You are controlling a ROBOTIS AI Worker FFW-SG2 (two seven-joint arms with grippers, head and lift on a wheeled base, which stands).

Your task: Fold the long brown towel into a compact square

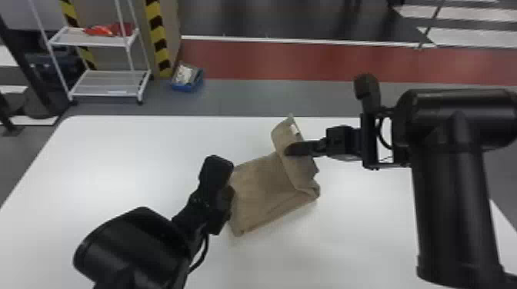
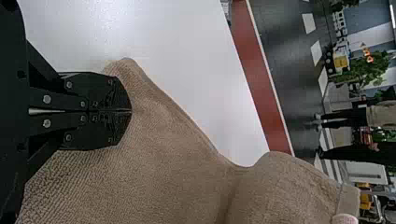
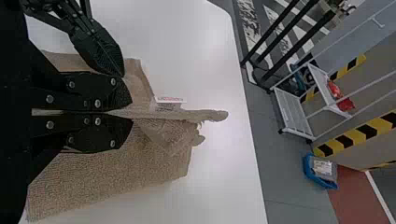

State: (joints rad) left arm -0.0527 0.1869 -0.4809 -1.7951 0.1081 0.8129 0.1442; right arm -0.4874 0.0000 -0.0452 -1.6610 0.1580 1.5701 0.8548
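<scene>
Several folds appear complete in the brown towel (image 1: 261, 188), which lies as a short, thick packet near the middle of the white table (image 1: 115, 161). One end flap (image 1: 284, 132), bearing a pale tag (image 3: 170, 99), stands raised above the packet at its right side. I judge the task well advanced: the length is largely taken up, while this flap remains to be laid over and the outline squared. The next move would call for lowering the flap inward and smoothing it; released too soon, it could spring back or crease askew.

My right gripper (image 3: 129, 113) pinches the cloth of that flap between its two fingers. The right arm (image 1: 450, 184) enters from the right, its wrist turned so that the gripper points leftward across the towel. My left gripper (image 2: 131, 111) lies at the towel's left edge, fingers pressed together; whether any cloth is caught between them, I cannot tell. The left arm (image 1: 134, 246) slants in from the bottom edge.
</scene>
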